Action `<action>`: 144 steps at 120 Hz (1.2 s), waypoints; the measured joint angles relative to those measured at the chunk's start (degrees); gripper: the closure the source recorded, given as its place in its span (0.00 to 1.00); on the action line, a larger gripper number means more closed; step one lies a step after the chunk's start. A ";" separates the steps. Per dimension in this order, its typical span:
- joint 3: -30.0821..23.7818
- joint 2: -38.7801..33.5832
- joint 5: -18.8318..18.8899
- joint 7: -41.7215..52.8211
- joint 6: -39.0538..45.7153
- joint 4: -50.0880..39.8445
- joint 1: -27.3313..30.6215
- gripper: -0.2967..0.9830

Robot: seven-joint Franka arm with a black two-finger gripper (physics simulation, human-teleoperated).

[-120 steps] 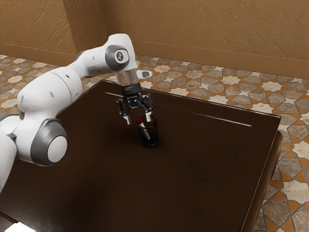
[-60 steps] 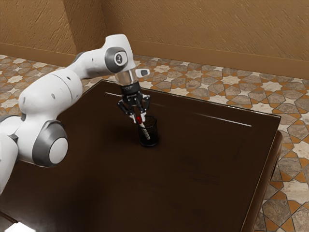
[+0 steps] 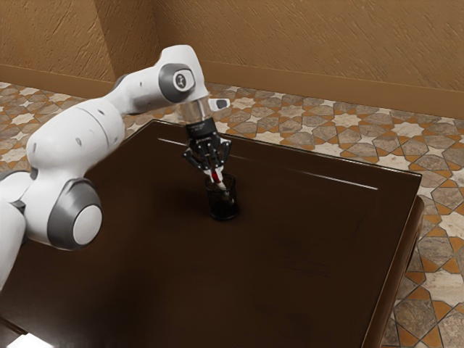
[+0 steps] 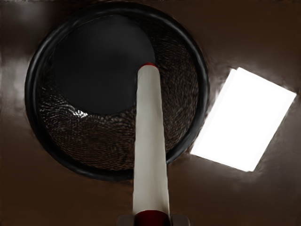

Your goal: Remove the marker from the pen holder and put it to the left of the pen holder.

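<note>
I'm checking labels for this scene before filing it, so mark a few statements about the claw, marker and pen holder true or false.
1. The claw is shut on the marker. True.
2. The claw grips the marker at its white middle. False: it grips the red end.
3. The pen holder has a round, dark rim. True.
4. The pen holder lies tipped over. False: it stands upright on the table.
5. The marker lies flat on the table. False: the claw holds it up, slanting.
</note>
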 joint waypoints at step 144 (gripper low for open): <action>-3.61 -23.94 -3.02 3.20 -3.24 -27.84 12.55 0.33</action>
